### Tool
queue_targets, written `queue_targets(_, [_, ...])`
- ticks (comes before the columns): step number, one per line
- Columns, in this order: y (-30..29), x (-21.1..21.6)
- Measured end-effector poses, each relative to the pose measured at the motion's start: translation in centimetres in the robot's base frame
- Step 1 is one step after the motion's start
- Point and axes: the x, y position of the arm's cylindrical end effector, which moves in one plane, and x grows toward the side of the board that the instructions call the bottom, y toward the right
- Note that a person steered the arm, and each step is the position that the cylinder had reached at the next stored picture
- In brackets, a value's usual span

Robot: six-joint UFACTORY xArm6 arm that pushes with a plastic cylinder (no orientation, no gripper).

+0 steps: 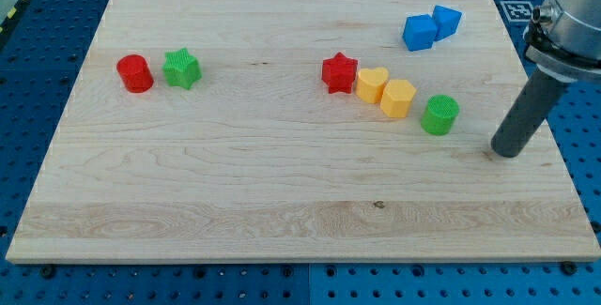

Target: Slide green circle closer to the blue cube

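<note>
The green circle [439, 115] is a short green cylinder standing on the wooden board at the view's right of centre. The blue cube [420, 33] stands near the view's top right, touching a second blue block [446, 21] at its upper right. My tip [505, 152] rests on the board at the view's right, to the right of and slightly below the green circle, apart from it by a clear gap. The blue cube lies above the green circle, slightly to its left.
A yellow hexagon [397, 99] sits just left of the green circle, with a yellow heart [371, 85] and a red star [339, 72] in a row up-left. A red cylinder [135, 73] and a green star [182, 68] stand at the left. The board's right edge [549, 145] is near my tip.
</note>
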Motion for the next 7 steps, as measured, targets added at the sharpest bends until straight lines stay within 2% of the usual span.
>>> queue_targets(1, [-3.2,-0.2])
queue_targets(2, [-6.2,-3.2])
queue_targets(7, [-6.3,-15.3])
